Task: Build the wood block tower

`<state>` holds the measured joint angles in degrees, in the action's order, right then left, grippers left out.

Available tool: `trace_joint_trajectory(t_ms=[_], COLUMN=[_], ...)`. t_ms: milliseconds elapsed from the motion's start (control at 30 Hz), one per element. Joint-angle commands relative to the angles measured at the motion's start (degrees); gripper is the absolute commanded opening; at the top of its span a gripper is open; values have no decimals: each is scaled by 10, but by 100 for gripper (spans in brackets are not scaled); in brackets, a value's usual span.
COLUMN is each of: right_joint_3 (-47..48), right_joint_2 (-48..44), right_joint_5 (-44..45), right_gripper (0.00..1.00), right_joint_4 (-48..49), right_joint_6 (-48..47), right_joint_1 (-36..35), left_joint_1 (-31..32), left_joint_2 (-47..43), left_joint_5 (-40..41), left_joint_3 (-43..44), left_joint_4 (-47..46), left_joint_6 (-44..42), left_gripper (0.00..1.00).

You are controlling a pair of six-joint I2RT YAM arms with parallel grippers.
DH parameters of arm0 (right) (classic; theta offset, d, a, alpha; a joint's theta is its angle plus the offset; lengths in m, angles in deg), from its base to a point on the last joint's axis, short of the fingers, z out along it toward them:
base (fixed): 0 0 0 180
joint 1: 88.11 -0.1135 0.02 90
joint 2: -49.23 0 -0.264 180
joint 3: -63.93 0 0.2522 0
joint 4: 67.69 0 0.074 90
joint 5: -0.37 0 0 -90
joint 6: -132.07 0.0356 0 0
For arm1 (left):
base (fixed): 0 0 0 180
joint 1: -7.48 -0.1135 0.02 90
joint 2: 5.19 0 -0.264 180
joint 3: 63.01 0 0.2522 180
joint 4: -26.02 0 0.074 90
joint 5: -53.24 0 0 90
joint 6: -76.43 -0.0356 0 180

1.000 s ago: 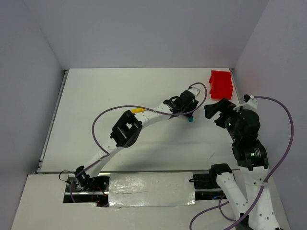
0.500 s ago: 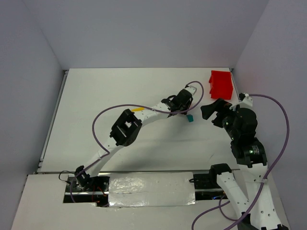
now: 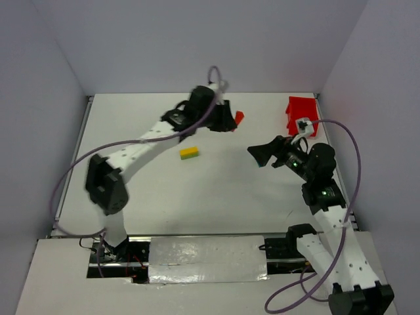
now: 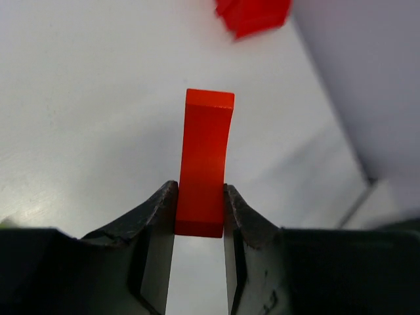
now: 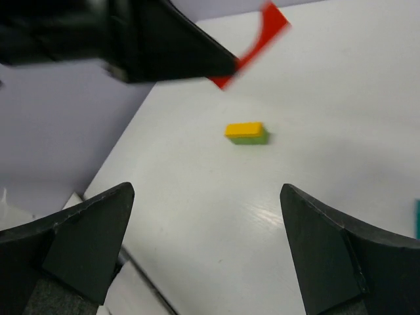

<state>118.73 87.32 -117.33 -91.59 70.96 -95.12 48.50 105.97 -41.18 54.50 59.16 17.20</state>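
Top external view gives us the plainest account of progress: the left pincer is stretched to the far side of the tabletop and is clamped on the red piece. The yellow-green stack stands alone in the open middle, well apart from that piece. A yellow block is stacked on a green one, so we judge the build to be under way, with one block in hand and the base in place.

In the left wrist view the red piece stands upright between the two fingers, pinched at its lower end, and appears clear of the surface. The red bin sits beyond it at the far edge.

The right pincer hangs over the right half of the tabletop with its fingers spread wide and nothing between them. Its own camera looks across at the yellow-green stack, and a teal sliver shows at the frame's right edge. We take this for the fourth block, though too little of it shows to be sure. In the top view we cannot find it; the right arm may be covering it.

What is left, as we read it, is the upper part of the tower: carrying the red piece to the stack, setting it down squarely, then fetching the teal block for the top.
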Motion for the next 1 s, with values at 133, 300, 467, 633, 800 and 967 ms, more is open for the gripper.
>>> trace_joint_trajectory(t_ms=[133, 300, 467, 633, 800, 967], right_joint_3=[-60, -58, -72, -76, -54, -73], right_joint_2=[79, 209, 253, 255, 265, 247], right_joint_5=[55, 164, 193, 172, 147, 135], right_gripper=[100, 100, 100, 100, 100, 100], right_joint_4=[373, 526, 615, 631, 601, 612], right_joint_6=[-194, -362, -375, -369, -351, -338], right_joint_1=[-250, -397, -432, -456, -461, -462], left_joint_1=[-150, -168, -178, -182, -189, -196], left_joint_2=[-296, -439, -572, -620, -632, -626], left_joint_5=[-360, -414, -388, -379, -379, -390], left_joint_3=[-353, -499, -558, -561, -581, -610], left_joint_4=[-146, -207, -153, -94, -101, -152], left_joint_6=[288, 402, 432, 418, 423, 444], left_gripper=[0, 0, 0, 0, 0, 0])
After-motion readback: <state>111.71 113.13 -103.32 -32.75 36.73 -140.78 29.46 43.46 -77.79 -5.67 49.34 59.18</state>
